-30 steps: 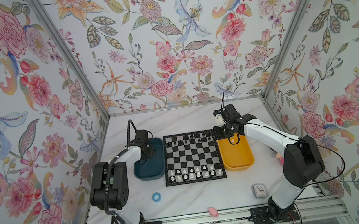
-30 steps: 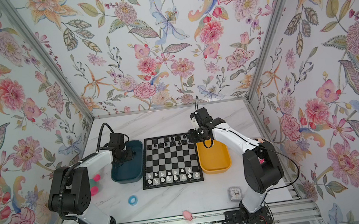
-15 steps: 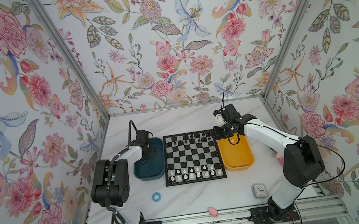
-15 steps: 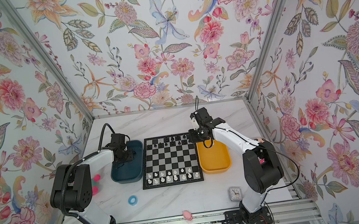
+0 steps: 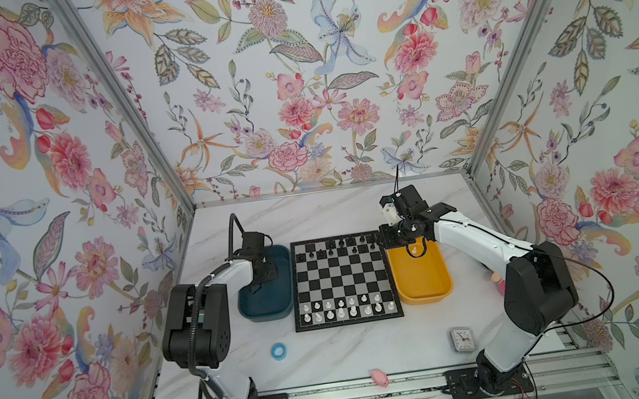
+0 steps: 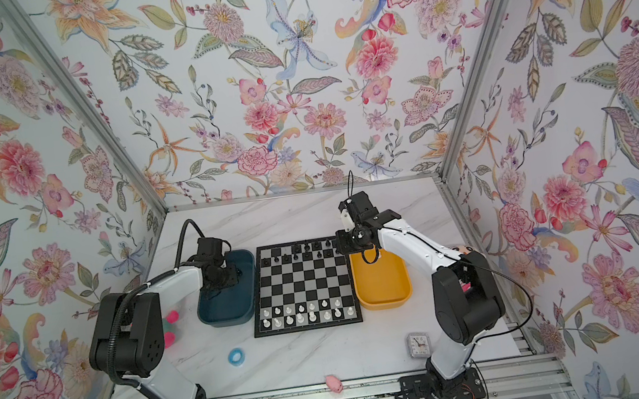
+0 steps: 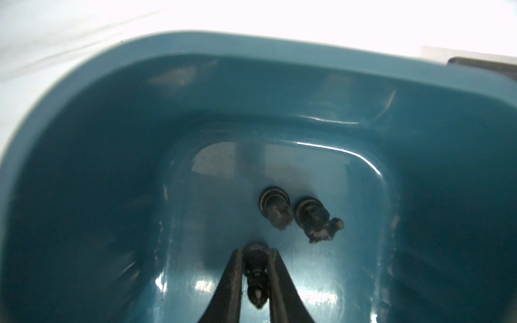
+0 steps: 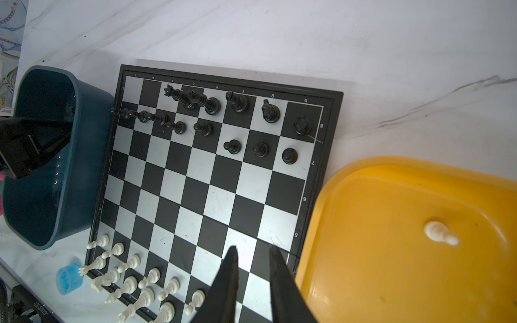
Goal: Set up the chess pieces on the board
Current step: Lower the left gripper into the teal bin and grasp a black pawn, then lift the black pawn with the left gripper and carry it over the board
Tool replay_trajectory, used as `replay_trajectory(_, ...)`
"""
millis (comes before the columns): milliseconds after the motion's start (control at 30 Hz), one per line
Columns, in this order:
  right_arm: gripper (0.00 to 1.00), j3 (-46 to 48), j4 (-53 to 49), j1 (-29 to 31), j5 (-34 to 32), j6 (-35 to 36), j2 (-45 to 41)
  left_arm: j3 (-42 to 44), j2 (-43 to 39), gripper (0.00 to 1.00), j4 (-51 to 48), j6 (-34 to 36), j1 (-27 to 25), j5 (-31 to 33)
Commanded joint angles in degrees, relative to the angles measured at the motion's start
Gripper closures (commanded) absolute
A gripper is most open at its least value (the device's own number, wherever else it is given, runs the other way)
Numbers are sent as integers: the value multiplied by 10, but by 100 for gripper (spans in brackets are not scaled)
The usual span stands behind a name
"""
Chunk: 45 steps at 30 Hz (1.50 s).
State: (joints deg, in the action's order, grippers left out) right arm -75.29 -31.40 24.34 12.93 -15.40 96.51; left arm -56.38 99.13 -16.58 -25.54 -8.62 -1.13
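The board (image 5: 342, 277) lies in the table's middle, in both top views (image 6: 303, 284). Black chess pieces (image 5: 340, 244) fill its far rows and white ones (image 5: 340, 309) its near rows. My left gripper (image 7: 256, 251) is down inside the teal bin (image 5: 269, 312), shut on a black piece (image 7: 256, 276) lying between its fingers. Two more black pieces (image 7: 275, 207) lie on the bin floor beyond it. My right gripper (image 8: 252, 250) hovers over the board's far right edge (image 5: 386, 240), open by a narrow gap with nothing in it. One white piece (image 8: 439, 233) lies in the yellow bin (image 5: 420, 279).
Near the front of the table are a blue ring (image 5: 278, 350), a small clock (image 5: 462, 339) and a pink item (image 5: 380, 377). Pink pompoms (image 6: 172, 318) lie behind the left arm. The bins flank the board closely on both sides.
The left arm has shifted slightly over the teal bin. The right arm has stayed where it was.
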Motion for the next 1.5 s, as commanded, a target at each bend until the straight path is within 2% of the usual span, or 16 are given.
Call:
replay_trajectory(0, 78, 6, 4, -2, 3, -5, -1, -13, 8, 82, 4, -3, 8, 7)
replay_trajectory(167, 78, 8, 5, -2, 4, -6, 0, -14, 11, 85, 2, -3, 8, 6)
replay_trajectory(300, 78, 8, 6, -2, 4, -7, -2, -15, 10, 94, -2, -2, 8, 6)
replay_trajectory(467, 79, 9, 6, -2, 4, -6, -3, -14, -5, 99, -7, -2, 8, 12)
replay_trajectory(867, 79, 16, 10, -1, 3, -6, -10, -44, -83, 100, -60, 5, -5, 50)
replay_trajectory(1167, 79, 22, 9, -2, -1, -4, -22, -135, -87, 100, -87, 14, -66, 64)
replay_trajectory(1467, 79, 31, 13, -7, 2, -5, -26, -231, -9, 99, -77, 20, -140, 36)
